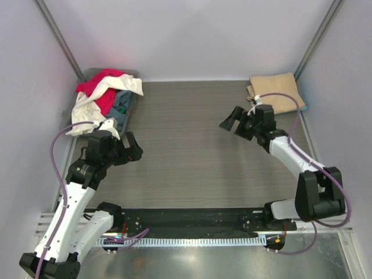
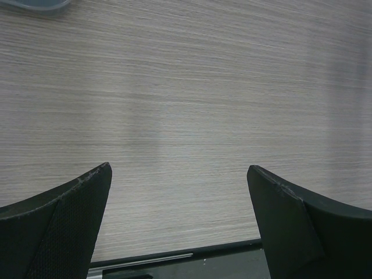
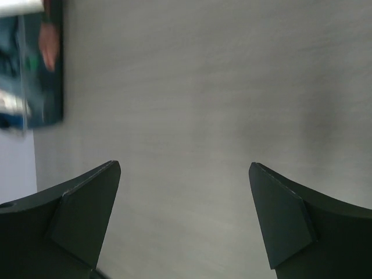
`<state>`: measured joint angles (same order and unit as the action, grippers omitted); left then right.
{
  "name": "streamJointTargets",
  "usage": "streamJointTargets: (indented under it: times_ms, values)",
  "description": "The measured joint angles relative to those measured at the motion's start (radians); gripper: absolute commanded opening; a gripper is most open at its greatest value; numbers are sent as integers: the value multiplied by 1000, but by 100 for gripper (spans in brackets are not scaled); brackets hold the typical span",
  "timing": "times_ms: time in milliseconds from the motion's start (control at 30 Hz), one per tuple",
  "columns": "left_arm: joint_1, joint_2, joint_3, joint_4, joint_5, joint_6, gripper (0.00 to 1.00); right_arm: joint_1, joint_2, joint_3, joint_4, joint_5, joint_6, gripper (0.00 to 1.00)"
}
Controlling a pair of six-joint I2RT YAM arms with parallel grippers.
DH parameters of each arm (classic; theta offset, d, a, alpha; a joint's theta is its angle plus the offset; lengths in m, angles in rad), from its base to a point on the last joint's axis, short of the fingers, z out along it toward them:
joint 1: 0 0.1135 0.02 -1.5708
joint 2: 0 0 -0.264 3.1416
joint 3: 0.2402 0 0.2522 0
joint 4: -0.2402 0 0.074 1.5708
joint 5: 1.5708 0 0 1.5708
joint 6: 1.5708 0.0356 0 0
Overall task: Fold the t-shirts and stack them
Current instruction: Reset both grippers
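Note:
A tan t-shirt (image 1: 275, 92) lies folded flat at the back right of the table, with a thin turquoise edge (image 1: 303, 107) showing under its right side. Red (image 1: 100, 83), white (image 1: 88, 109) and dark blue-grey (image 1: 122, 102) t-shirts are heaped in and over a grey bin at the back left. My left gripper (image 1: 132, 148) is open and empty just in front of that heap; in the left wrist view (image 2: 177, 168) only bare table lies between its fingers. My right gripper (image 1: 231, 121) is open and empty, left of the tan shirt, pointing toward the table's middle (image 3: 185, 165).
The grey bin (image 1: 87, 74) stands against the back left corner; its corner shows in the left wrist view (image 2: 35, 4) and, blurred, in the right wrist view (image 3: 29, 75). White walls close the table's sides and back. A black rail (image 1: 186, 220) runs along the near edge.

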<state>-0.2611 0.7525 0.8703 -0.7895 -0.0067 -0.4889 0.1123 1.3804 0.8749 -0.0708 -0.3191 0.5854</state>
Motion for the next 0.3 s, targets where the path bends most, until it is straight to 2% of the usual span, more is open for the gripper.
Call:
streamJointTargets:
  times_ms: [133, 300]
  values:
    - [0, -6, 0, 0, -12, -1, 100, 148, -158, -114, -51, -7, 20, 100]
    - [0, -18, 0, 0, -29, -2, 100, 161, -420, -228, -61, 7, 59, 100]
